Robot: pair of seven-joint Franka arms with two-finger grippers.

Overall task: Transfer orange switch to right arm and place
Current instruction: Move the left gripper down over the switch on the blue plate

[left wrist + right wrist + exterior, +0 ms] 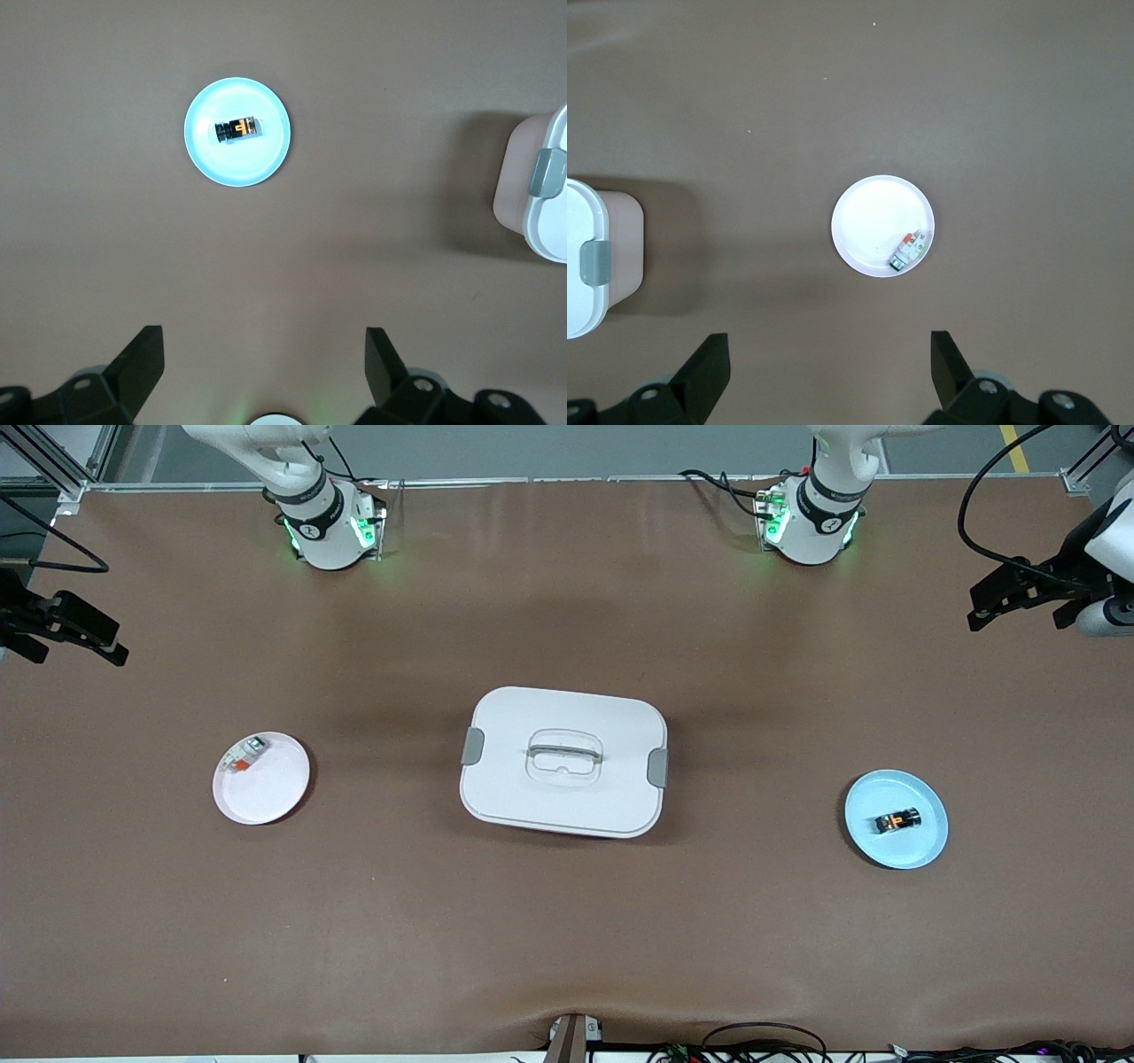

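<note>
The orange switch (pixel 897 820), a tiny black block with orange marks, lies on a light blue plate (pixel 864 806) toward the left arm's end of the table. The left wrist view shows the switch (pixel 237 129) on that plate (pixel 202 142). My left gripper (pixel 974 607) hangs open and empty over bare table at that end, well apart from the plate; its jaws (pixel 266 341) stand wide. My right gripper (pixel 120 646) hangs open and empty over the right arm's end of the table, its jaws (pixel 830 345) wide too.
A white lidded box (pixel 563 762) with grey latches stands mid-table, its edge showing in both wrist views (pixel 540 195) (pixel 589 257). A white plate (pixel 275 793) toward the right arm's end holds a white-grey component (pixel 244 755) with a red-orange end (pixel 908 250).
</note>
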